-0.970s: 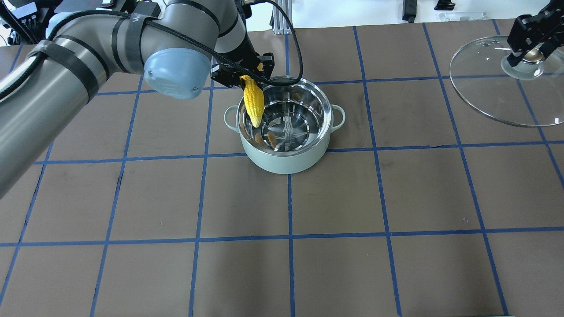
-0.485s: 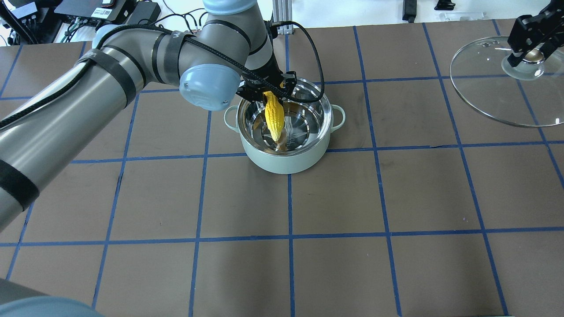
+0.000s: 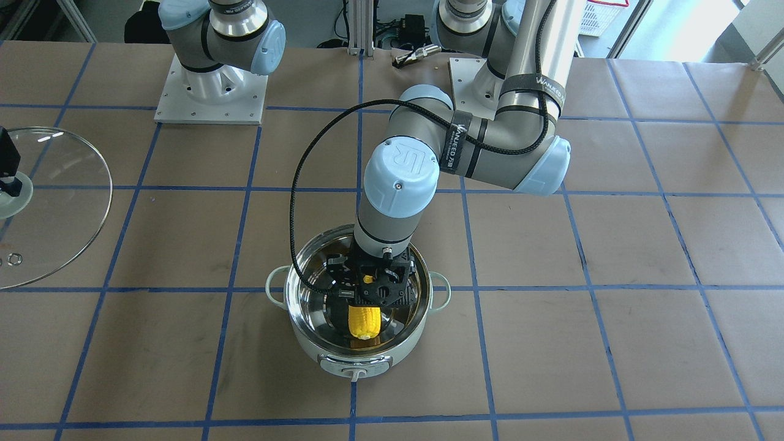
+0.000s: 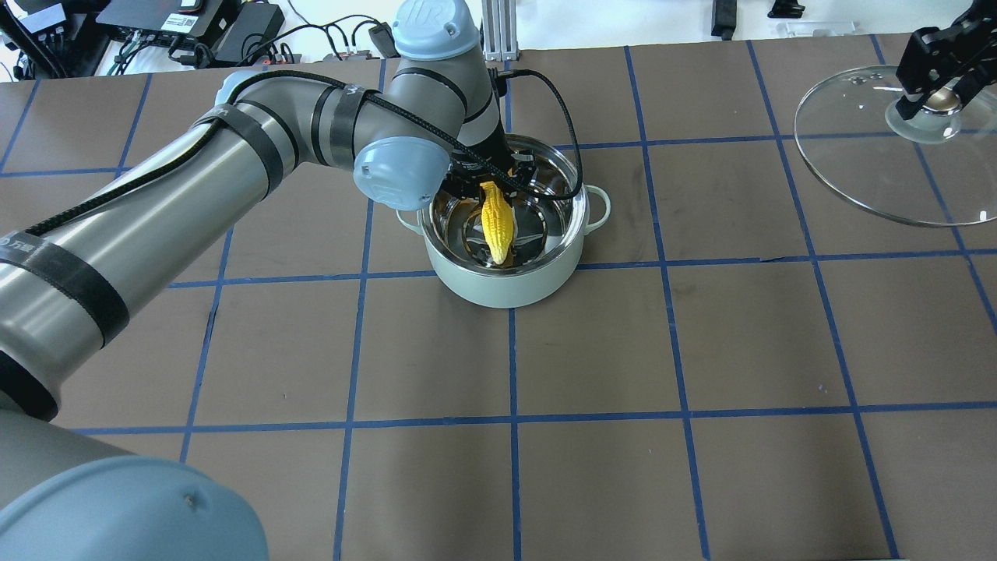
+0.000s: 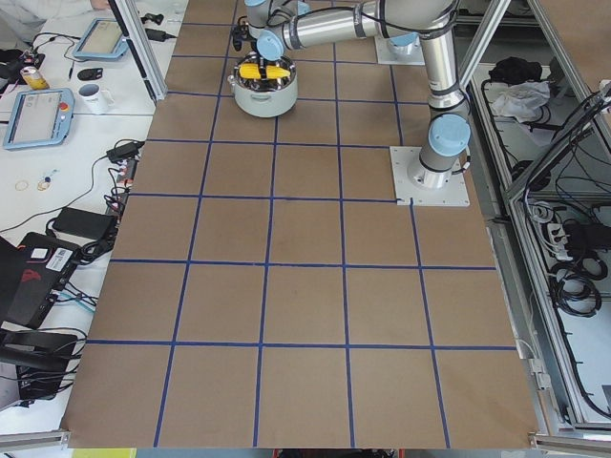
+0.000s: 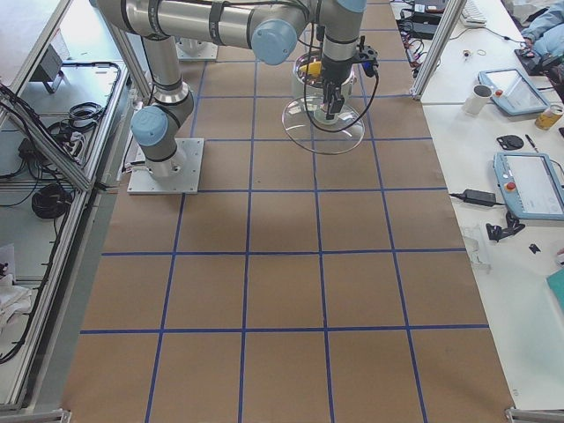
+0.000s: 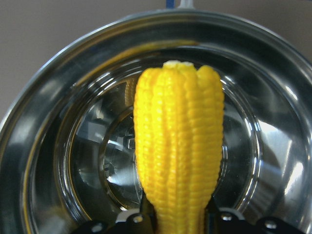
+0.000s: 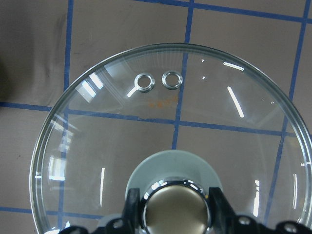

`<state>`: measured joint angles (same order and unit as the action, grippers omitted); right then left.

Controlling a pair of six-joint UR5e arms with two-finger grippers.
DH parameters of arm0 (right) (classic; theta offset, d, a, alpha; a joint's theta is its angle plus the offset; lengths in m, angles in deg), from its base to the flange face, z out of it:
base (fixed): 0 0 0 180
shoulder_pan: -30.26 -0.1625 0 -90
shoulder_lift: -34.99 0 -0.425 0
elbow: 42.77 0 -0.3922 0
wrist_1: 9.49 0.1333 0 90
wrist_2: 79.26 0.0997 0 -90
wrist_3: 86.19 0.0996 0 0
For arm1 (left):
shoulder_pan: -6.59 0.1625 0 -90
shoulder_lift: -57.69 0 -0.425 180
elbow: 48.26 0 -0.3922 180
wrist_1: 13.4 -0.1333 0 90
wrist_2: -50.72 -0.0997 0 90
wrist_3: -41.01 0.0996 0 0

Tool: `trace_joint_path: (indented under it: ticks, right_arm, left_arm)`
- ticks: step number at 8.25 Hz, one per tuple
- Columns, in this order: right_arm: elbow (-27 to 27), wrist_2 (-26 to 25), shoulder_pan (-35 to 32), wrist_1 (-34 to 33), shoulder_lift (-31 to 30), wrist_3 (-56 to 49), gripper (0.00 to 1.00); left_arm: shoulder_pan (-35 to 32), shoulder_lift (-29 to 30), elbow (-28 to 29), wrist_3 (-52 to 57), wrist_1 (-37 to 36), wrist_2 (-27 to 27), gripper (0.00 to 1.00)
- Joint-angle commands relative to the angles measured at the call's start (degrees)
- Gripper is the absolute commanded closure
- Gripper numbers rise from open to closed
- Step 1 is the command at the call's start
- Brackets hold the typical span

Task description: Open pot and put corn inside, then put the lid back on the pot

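The pale green pot (image 4: 498,290) stands open on the table, its steel inside showing; it also shows in the front view (image 3: 306,343). My left gripper (image 4: 489,185) is shut on the thick end of the yellow corn (image 4: 498,224) and holds it inside the pot, tip pointing down at the pot's floor. The left wrist view shows the corn (image 7: 178,146) over the steel bottom (image 7: 73,161). My right gripper (image 4: 933,95) is shut on the knob of the glass lid (image 4: 864,175) and holds it off to the far right, above the table. The right wrist view shows the lid (image 8: 122,141) with its two vent rings.
Brown paper with blue tape grid lines covers the table (image 4: 592,351). The left arm's wrist (image 4: 401,171) hangs over the pot's left handle. Both arm bases (image 3: 211,92) stand at the robot's edge of the table.
My left arm has carried the corn from the pot's left rim to the middle of the pot and lowered it inside. The right gripper and lid have stayed still.
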<state>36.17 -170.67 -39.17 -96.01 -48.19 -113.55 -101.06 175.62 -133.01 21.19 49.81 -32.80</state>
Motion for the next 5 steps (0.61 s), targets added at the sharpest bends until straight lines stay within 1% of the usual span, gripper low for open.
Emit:
trace_joint_path:
  ticks: [1,2,3,4,5]
  right_arm:
    - [0.68,-0.09,0.0,0.12,-0.14,0.12,0.88]
    - [0.68,0.0,0.0,0.12,-0.22,0.12,0.88]
    - [0.68,0.09,0.0,0.12,-0.31,0.21,0.88]
    - [0.68,0.0,-0.09,1.68,-0.57,0.38,0.89]
    - [0.68,0.18,-0.09,1.61,-1.1,0.64,0.89]
  left_arm:
    - [0.07,0.55,-0.15,-0.04,-0.02,-0.07,0.26]
    - [0.07,0.47,-0.15,-0.21,-0.02,0.02,0.08]
    - [-0.02,0.29,-0.06,-0.21,0.07,0.02,0.0]
    - [-0.02,-0.58,0.11,-0.21,0.59,-0.06,0.0]
    - [-0.02,-1.37,0.2,-0.13,1.03,0.46,0.0]
